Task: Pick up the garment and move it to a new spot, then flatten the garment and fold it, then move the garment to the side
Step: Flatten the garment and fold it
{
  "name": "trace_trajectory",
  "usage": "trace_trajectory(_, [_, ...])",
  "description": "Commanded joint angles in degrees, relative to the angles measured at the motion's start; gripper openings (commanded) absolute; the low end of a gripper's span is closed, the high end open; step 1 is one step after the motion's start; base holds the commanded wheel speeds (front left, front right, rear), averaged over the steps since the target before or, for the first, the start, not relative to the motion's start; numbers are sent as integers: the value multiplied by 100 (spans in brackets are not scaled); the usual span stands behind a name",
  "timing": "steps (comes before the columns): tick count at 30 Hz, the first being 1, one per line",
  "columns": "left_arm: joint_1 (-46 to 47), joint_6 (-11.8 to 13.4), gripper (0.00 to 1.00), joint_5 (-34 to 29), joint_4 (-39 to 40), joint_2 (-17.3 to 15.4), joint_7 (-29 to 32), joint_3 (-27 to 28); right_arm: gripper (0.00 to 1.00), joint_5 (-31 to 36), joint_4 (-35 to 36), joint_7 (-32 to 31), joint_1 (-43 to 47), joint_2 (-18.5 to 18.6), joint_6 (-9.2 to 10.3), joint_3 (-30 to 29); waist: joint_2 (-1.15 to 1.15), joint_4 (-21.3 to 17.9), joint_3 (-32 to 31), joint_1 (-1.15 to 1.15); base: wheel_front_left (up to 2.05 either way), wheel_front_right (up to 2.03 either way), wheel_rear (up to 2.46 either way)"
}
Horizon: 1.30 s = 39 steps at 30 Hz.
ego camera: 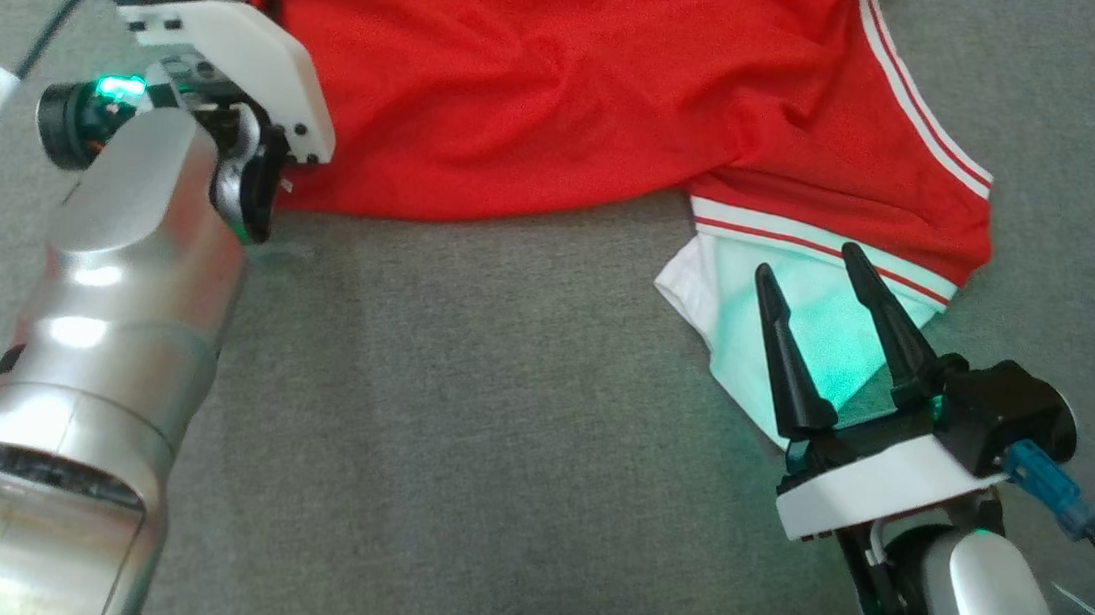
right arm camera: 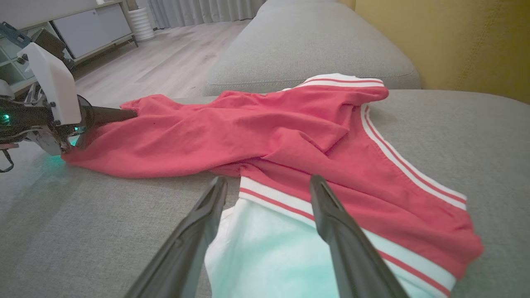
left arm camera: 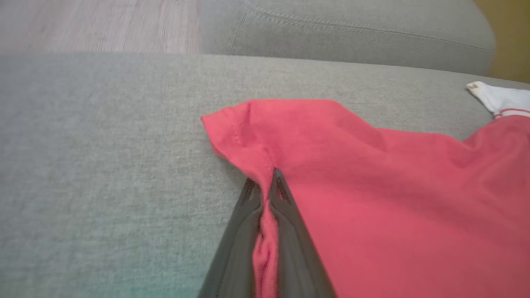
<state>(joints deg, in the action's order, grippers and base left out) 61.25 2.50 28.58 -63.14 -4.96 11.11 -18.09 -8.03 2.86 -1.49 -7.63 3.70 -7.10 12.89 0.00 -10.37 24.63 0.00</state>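
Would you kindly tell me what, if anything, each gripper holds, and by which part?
The left gripper pinches the red garment at an edge fold; the right gripper holds nothing.

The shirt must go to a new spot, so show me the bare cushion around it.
Widest bare cushion: between the two arms, nearer the robot than the shirt. More lies past the corner the left pincer grips, and right of the striped hem. Crowded: the white part under the open right pincer.

Garment (ego camera: 550,77) upper part cropped by head view's top edge.
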Motion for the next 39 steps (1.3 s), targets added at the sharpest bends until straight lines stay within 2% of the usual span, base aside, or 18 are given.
trace_trajectory(1, [88, -40, 0, -77, 102, -213, -199, 26, 100, -22, 210, 37, -77, -65, -39, 118, 0, 50, 3, 0, 0, 0, 0])
trace_trajectory(10, [-235, -461, 0, -226, 740, -8, -2227, -192, 100, -17, 199, 16, -42, -58, -39, -6, 0, 554, -318, 0, 0, 0, 0])
trace_trajectory(13, [-711, -658, 0, -125, 1413, 110, -2496, -289, 100, -30, 217, -19, 22, -35, -39, -104, 0, 816, -488, 0, 0, 0, 0])
trace_trajectory(14, [-711, -658, 0, -125, 1413, 110, -2496, -289, 100, -30, 217, -19, 22, -35, -39, -104, 0, 816, -488, 0, 0, 0, 0])
trace_trajectory(17, [-1503, -751, 0, -16, 2414, 168, -2553, -520, 100, -61, 221, -59, 100, -8, -39, -191, 0, 1064, -704, 0, 0, 0, 0])
trace_trajectory(20, [-2500, -686, 0, 151, 3659, 186, -2336, -800, 100, -73, 238, -82, 184, -1, -39, -293, 0, 1293, -918, 0, 0, 0, 0])
trace_trajectory(22, [-3195, -504, 0, 245, 4642, 186, -2018, -978, 100, -86, 264, -102, 250, 2, -39, -411, 0, 1440, -1024, 0, 0, 0, 0])
trace_trajectory(27, [-4867, -87, 0, 886, 7179, 151, -846, -1482, 100, -91, 338, -139, 357, -2, -39, -591, 0, 1660, -1152, 0, 0, 0, 0])
trace_trajectory(31, [-5552, 182, 0, 1323, 8735, 89, -89, -1892, 100, -97, 373, -117, 386, -8, -39, -678, 0, 1710, -1183, 0, 0, 0, 0])
trace_trajectory(33, [-5678, 280, 0, 1532, 9094, 78, 128, -1937, 100, -98, 377, -100, 389, -14, -39, -695, 0, 1689, -1176, 0, 0, 0, 0])
trace_trajectory(35, [-5603, 349, 0, 1512, 9028, -22, 169, -1746, 100, -102, 383, -87, 370, -22, -39, -677, 0, 1642, -1145, 0, 0, 0, 0])
trace_trajectory(39, [-5124, 318, 0, 1349, 7928, -195, -89, -1169, 100, -119, 402, -73, 288, -34, -39, -568, 0, 1489, -1006, 0, 0, 0, 0])
